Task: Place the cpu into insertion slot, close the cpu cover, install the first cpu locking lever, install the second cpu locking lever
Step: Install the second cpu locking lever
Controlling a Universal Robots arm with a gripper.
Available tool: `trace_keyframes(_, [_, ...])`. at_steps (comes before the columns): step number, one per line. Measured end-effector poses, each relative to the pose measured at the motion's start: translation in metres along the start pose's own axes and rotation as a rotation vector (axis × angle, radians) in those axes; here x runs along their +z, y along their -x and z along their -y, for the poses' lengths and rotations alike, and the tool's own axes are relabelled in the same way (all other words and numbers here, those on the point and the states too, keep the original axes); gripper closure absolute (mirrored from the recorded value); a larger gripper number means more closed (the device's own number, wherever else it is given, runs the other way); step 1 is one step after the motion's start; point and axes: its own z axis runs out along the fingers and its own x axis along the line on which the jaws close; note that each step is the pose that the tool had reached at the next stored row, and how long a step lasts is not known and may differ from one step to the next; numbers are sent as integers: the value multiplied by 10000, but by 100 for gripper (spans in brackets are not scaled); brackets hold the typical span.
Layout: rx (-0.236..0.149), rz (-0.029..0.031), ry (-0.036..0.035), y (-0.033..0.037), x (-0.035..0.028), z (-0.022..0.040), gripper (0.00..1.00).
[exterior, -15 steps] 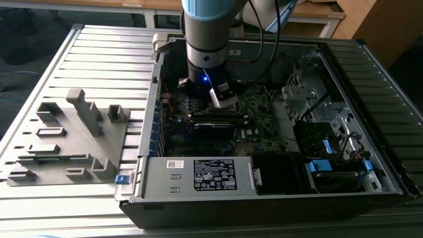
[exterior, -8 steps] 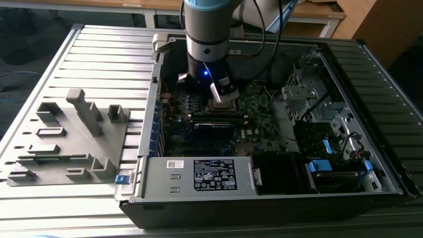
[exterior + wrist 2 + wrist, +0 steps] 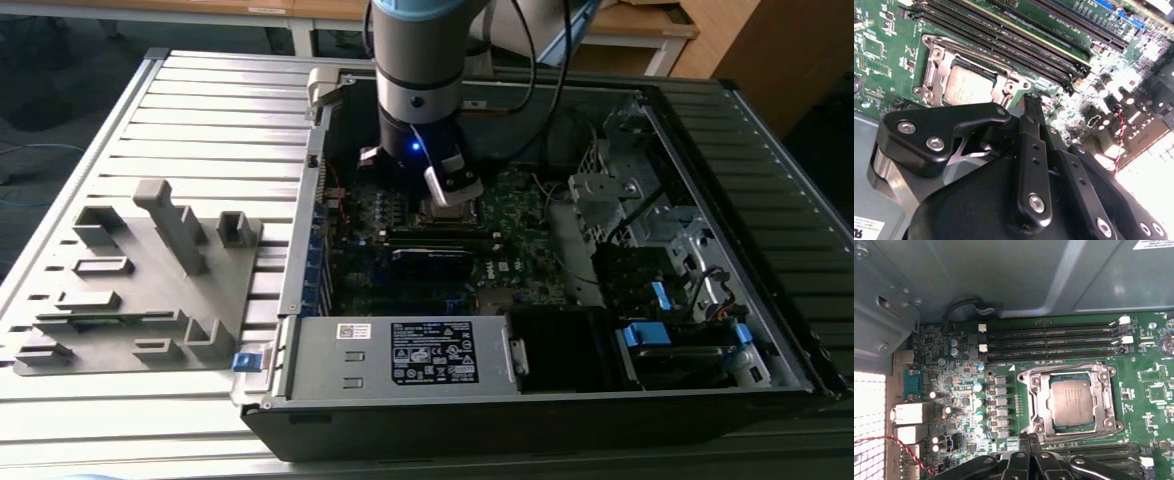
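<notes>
OK, I have the gripper [image 3: 1026,442] down inside the open PC case [image 3: 694,400], hanging just above the motherboard [image 3: 1154,390] at the edge of the CPU socket. Its two black fingers [image 3: 1033,125] are pressed together with nothing between them; in both wrist views the tips sit right beside the socket frame, near one corner, though I cannot tell if they touch it.

The cpu [image 3: 1071,401] lies flat in the socket, dull grey top up, just ahead of the fingertips. The cpu cover [image 3: 1029,390] is down around it, its shiny frame ringing the chip with the square opening showing the lid; the second wrist view gives the same: the chip [image 3: 970,86] framed by bright metal [image 3: 934,60].

Beyond the socket from the gripper run the black memory slots [image 3: 1049,342]. A red-and-black twisted wire [image 3: 899,447] runs off to one side, near the rear ports.

In the exterior view the arm [image 3: 420,70] comes straight down into the case, and a grey parts fixture [image 3: 134,280] sits on the table, well apart from it.
</notes>
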Motion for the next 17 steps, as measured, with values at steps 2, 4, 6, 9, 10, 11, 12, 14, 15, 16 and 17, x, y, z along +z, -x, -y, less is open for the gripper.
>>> trace_keyframes(2, [2, 0, -1, 26, 1, -3, 89])
trace_keyframes(4, [2, 1, -1, 69, 4, -7, 89])
trace_keyframes(6, [2, 2, -6, 124, 7, -12, 89])
trace_keyframes(9, [1, 3, -22, 199, 12, -20, 89])
trace_keyframes(10, [1, 5, -29, 222, 13, -23, 89])
trace_keyframes(11, [0, 5, -37, 245, 15, -26, 89])
trace_keyframes(12, [0, 6, -49, 270, 16, -29, 89])
trace_keyframes(14, [-1, 8, -73, 326, 20, -34, 89])
trace_keyframes(15, [-1, 9, -83, 354, 22, -37, 89])
trace_keyframes(16, [-2, 9, -93, 379, 23, -40, 89])
trace_keyframes(17, [-2, 10, -102, 402, 25, -42, 89])
